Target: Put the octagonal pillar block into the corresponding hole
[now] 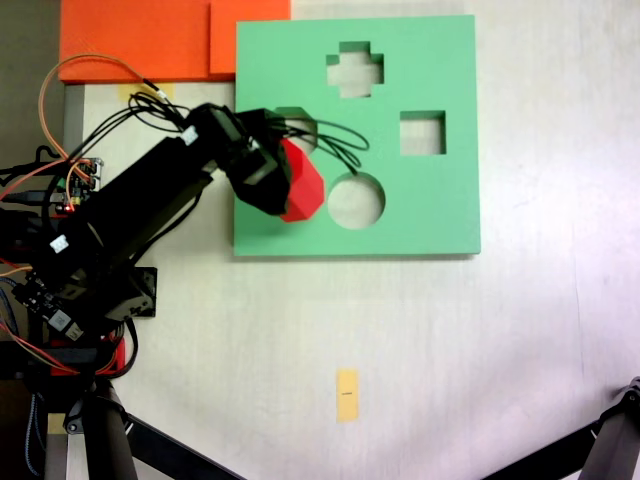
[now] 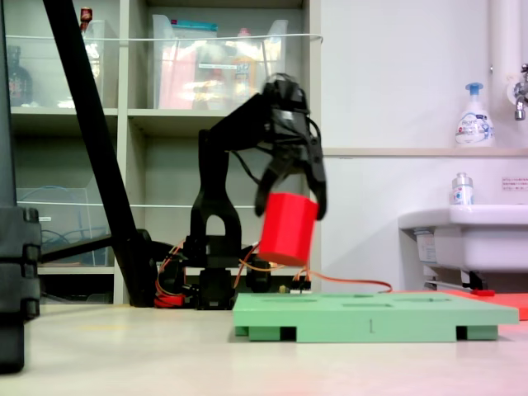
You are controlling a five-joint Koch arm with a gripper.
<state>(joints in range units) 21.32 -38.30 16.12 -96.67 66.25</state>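
The red octagonal pillar block (image 1: 303, 183) (image 2: 287, 228) hangs tilted in the air, with my gripper (image 1: 287, 180) (image 2: 290, 209) shut on its upper part. In a fixed view from the side, it hangs a little above the left part of the green foam board (image 1: 430, 210) (image 2: 371, 318). From above, the block lies over the board between the round cutout (image 1: 356, 200) and the eight-sided hole (image 1: 292, 114). That hole is mostly hidden behind my gripper and its cables.
The board also has a cross cutout (image 1: 354, 70) and a square cutout (image 1: 422, 133). Orange foam sheets (image 1: 140, 40) lie past the board's far left corner. A yellow tape mark (image 1: 347, 395) sits on the table. Tripod legs (image 2: 91, 140) stand nearby, and a sink (image 2: 470, 235) is at the right.
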